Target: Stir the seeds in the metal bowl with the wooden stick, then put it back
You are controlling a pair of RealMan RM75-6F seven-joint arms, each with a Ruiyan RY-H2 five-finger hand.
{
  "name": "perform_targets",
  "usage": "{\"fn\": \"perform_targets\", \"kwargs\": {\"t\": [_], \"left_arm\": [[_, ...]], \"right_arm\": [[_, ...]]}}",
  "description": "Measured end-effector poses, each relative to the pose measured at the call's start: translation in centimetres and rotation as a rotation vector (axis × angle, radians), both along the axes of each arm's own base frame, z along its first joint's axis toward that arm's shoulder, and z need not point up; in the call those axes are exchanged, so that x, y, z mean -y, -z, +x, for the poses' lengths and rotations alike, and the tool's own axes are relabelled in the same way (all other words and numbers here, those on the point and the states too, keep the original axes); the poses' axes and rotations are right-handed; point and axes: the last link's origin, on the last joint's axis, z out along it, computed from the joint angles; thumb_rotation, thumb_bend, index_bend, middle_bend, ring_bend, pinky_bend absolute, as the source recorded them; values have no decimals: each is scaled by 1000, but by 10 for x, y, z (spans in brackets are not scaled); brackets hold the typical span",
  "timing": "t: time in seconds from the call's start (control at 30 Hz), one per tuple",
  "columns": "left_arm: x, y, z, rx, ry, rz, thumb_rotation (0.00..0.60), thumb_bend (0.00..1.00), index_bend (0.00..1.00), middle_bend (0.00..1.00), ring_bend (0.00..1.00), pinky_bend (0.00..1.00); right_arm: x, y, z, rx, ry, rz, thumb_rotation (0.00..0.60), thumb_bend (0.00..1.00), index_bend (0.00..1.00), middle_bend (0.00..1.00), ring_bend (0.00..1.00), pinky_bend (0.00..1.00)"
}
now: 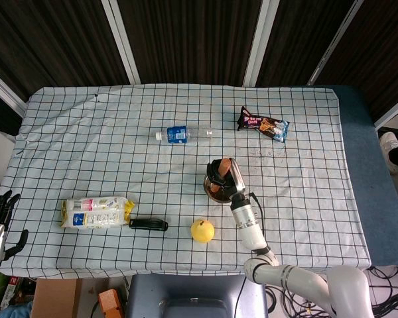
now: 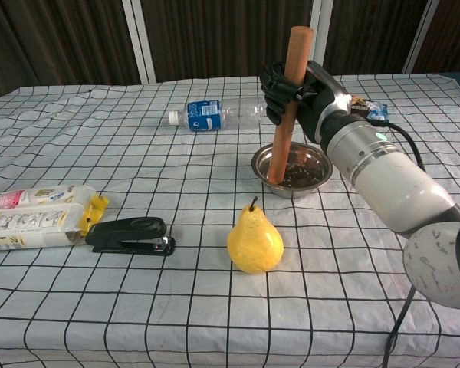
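The right hand (image 2: pixel 295 93) is gripping the round wooden stick (image 2: pixel 287 103) nearly upright, its lower end sitting among the dark seeds (image 2: pixel 300 173) in the shiny metal bowl (image 2: pixel 291 169) on the checked-cloth table (image 2: pixel 138 307). Stirring appears to be underway, with the put-back not yet done. The left hand (image 1: pixel 0 215) is hanging open off the table's edge.

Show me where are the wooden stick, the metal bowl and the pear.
wooden stick (image 2: pixel 287 100), chest view, mid shaft.
metal bowl (image 2: pixel 316 157), chest view, right rim.
pear (image 2: pixel 254 241), chest view, middle of body.
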Motion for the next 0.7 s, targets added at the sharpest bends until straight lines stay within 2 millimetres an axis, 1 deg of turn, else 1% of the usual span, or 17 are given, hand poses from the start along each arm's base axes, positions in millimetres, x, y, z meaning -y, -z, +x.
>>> {"fn": "perform_targets", "kwargs": {"t": [0.17, 0.33, 0.5, 0.7], "left_arm": [[0, 0, 0, 1, 0, 1, 600, 399, 0, 0, 0, 19], [0, 1, 0, 0, 2, -5, 600, 399, 0, 0, 0, 19], [0, 1, 0, 0, 4, -6, 600, 399, 0, 0, 0, 19], [1, 0, 0, 3, 5, -4, 600, 400, 0, 0, 0, 20]], "right_arm": [[0, 1, -2, -14, 2, -3, 600, 595, 1000, 1000, 1000, 1000], [1, 7, -12, -34, 25, 1, 600, 595, 1000, 1000, 1000, 1000], [2, 11, -15, -27, 33, 7, 600, 595, 1000, 1000, 1000, 1000], [4, -2, -9, 9, 11, -34, 600, 594, 1000, 1000, 1000, 1000]]}}
